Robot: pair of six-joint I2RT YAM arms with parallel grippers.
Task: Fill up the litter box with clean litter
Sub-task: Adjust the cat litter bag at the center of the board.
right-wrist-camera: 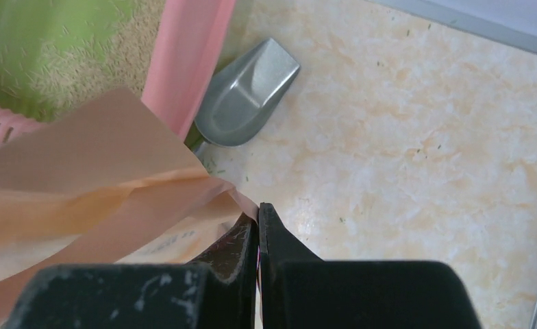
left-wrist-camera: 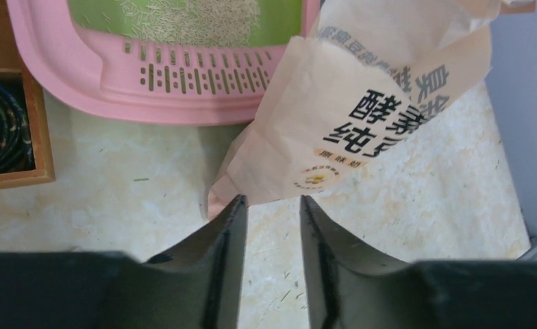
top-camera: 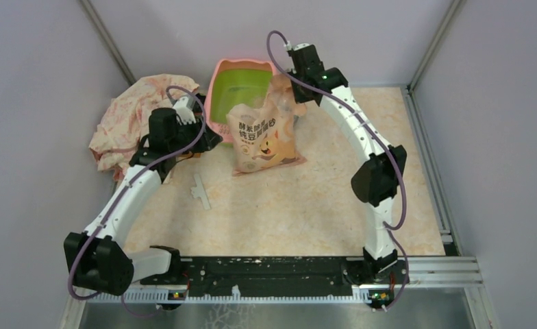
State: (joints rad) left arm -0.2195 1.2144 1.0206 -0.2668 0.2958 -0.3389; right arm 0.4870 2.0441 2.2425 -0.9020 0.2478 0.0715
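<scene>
Extends the left arm [top-camera: 125,199] forward from its base, with the wrist turned inward toward the centre. Holds the left gripper [left-wrist-camera: 272,200] with jaws parted and nothing between them. Arches the right arm [top-camera: 361,130] high toward the far side. Clamps the right gripper [right-wrist-camera: 257,209] closed on a corner of the peach-pink bag [right-wrist-camera: 81,171].

A robot test booth: plain lilac walls [top-camera: 33,82], aluminium frame rails [top-camera: 437,271], marble-patterned tabletop [top-camera: 307,205].
</scene>
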